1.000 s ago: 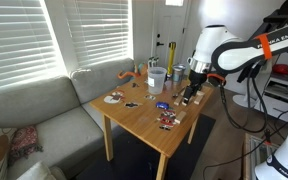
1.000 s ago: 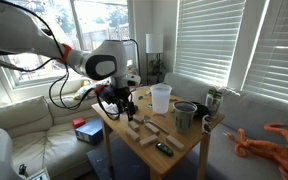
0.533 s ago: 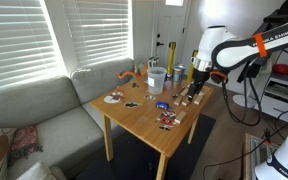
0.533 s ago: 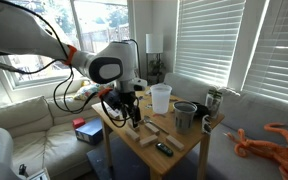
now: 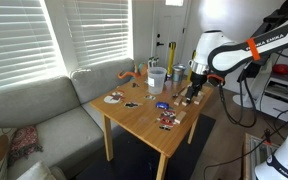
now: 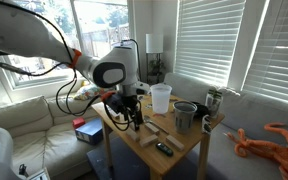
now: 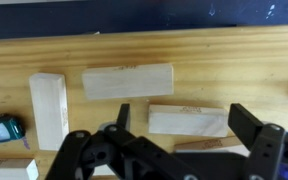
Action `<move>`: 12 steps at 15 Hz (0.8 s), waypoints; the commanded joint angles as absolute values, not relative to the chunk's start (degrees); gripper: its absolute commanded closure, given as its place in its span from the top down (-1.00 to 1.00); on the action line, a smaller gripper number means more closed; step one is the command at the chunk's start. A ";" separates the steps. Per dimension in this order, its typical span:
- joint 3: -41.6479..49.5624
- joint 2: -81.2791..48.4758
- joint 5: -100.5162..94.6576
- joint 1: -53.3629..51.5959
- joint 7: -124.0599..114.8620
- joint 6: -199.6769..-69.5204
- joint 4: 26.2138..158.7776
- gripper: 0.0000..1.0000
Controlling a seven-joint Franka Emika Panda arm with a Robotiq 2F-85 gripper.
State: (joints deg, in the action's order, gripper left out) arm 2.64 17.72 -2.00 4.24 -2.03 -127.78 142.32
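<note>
Several pale wooden blocks lie on a wooden table [image 7: 214, 50]. In the wrist view my gripper [image 7: 184, 119] hangs open just above them. One block [image 7: 189, 121] lies crosswise between the two dark fingers, with a gap at each end. A thinner strip [image 7: 202, 146] lies right in front of it. A longer block [image 7: 127, 82] lies beyond, and an upright-lying block [image 7: 47, 108] sits to the left. In both exterior views the gripper [image 5: 191, 93] [image 6: 134, 118] is low over the table edge near the blocks [image 6: 150, 126]. Nothing is held.
A small teal object [image 7: 1, 128] lies at the left. On the table stand a white cup [image 5: 156, 78], a clear cup [image 6: 161, 97] and a metal pot [image 6: 185, 115]. An orange toy octopus [image 6: 272, 140] lies on the sofa, and a red box [image 6: 84, 129] sits beside the table.
The arm has shifted a little along the table and come lower over the blocks. The jaws have stayed open.
</note>
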 commanded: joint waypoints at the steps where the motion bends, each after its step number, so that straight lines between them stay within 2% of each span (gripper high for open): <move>1: 3.06 16.43 -0.76 3.63 -0.91 -130.16 141.87 1.00; 11: 2.90 14.60 0.19 3.07 -0.66 -131.93 141.69 1.00; 12: 2.92 14.48 0.16 3.09 -0.62 -131.84 141.65 0.74</move>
